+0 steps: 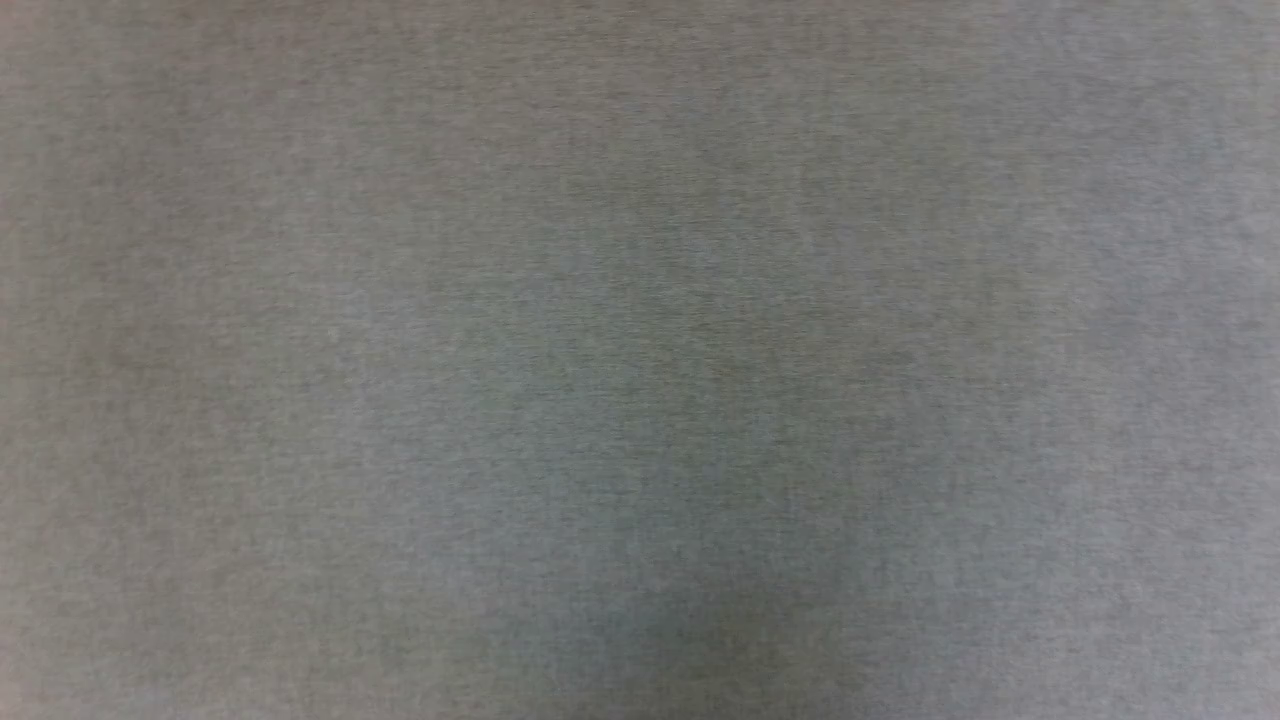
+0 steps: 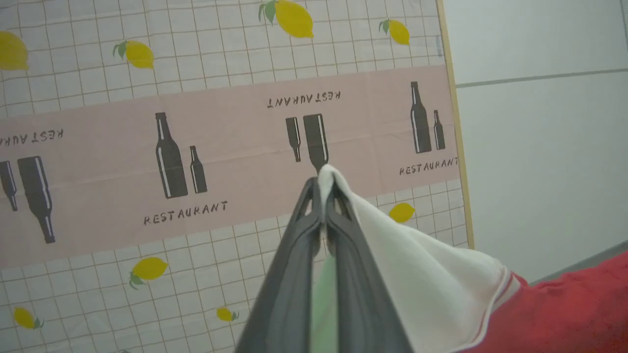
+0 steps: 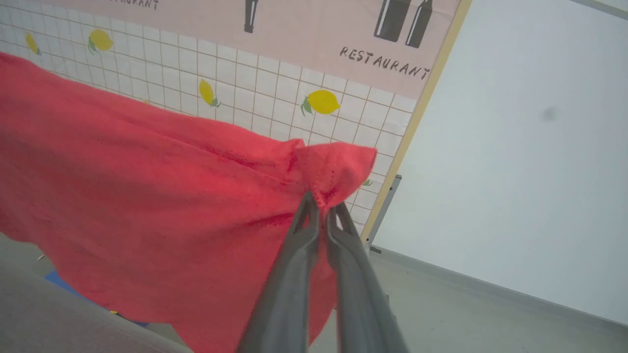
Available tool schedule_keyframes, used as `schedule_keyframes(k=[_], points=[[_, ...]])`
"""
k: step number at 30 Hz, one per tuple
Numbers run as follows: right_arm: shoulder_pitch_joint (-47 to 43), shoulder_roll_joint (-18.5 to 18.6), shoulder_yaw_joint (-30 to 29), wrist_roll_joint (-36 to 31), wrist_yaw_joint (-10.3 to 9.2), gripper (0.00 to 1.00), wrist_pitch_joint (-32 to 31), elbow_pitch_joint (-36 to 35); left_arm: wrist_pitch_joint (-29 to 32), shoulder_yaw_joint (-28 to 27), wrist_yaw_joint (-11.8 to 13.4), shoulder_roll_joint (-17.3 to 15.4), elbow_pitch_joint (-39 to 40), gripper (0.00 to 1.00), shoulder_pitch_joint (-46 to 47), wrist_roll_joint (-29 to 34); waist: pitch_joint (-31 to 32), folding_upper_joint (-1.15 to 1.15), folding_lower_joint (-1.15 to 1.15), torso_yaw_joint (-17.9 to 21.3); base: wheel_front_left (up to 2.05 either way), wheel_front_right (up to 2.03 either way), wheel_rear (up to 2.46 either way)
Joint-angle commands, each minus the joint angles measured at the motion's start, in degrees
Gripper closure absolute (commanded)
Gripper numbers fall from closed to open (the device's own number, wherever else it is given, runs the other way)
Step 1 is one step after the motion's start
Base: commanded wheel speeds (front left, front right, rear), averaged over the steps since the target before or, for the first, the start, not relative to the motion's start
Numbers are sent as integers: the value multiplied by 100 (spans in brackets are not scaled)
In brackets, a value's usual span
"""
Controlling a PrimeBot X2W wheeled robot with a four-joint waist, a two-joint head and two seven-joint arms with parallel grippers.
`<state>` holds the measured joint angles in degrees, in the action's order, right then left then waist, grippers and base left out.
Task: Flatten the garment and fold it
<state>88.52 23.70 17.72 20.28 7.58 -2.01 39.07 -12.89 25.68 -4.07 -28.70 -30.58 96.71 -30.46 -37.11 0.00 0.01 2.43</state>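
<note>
Currently mid-flatten, nothing folded yet: the garment is held up in the air by both arms, not lying flat. Left gripper, centre of the left wrist frame, is clenched on the tip of the white panel. The panel runs to the lower right, where striped trim meets the red body at the frame edge. Right gripper, bottom centre of the right wrist frame, is clenched on a bunched red corner. The red cloth spreads from there across the left half of the frame and sags toward the bottom. Behind it in both wrist frames is a patterned cloth with lemons, bottles and RESTAURANT print, with what looks like a pale wall on the right. Head frame gives a plain grey surface, slightly blurred; probably the worktop, can't confirm. My read: lift-and-spread step. The cloth by the right grip looks slack, so the next move wants the arms drawn apart until the span goes taut. Then lower so the hanging edge lands first and the rest lays down without creases. Grips are asymmetric, a white panel on one side and a body corner on the other, so expect a skewed landing. It likely needs a re-grip before any fold.
</note>
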Motion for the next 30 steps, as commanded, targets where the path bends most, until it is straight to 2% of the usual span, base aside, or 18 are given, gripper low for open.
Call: schedule_keyframes(k=[1, 9, 14, 20, 25, 30], points=[[-249, -34, 136, 25, -9, 100, 104, 93, -68, 62, -40, 58, -41, 100, -368, -43, 22, 0, -1, -104, 0, 0, 0], [-1415, -115, 777, 367, -9, 100, 457, 461, -180, 391, -18, 228, 130, 100, -2540, -172, 552, 0, -1, -363, 0, 0, 0], [-2471, 107, 1323, 663, -9, 100, 608, 313, -38, 641, -52, 145, 341, 100, -4015, -413, 1155, 0, -1, -502, 0, 0, 0], [-3805, 474, 1903, 1164, -9, 100, 522, 62, 682, 942, -73, -313, 708, 100, -5616, -798, 1970, 0, -1, -630, 0, 0, 0], [-4704, 880, 2322, 1510, -9, 100, 338, -295, 1305, 1108, -33, -786, 1369, 100, -6786, -1190, 2518, 0, -1, -676, 0, 0, 0], [-5379, 1288, 2411, 1816, -9, 100, 61, -577, 1958, 1293, 90, -1223, 2147, 100, -7804, -1612, 2896, 0, -1, -721, 0, 0, 0]])
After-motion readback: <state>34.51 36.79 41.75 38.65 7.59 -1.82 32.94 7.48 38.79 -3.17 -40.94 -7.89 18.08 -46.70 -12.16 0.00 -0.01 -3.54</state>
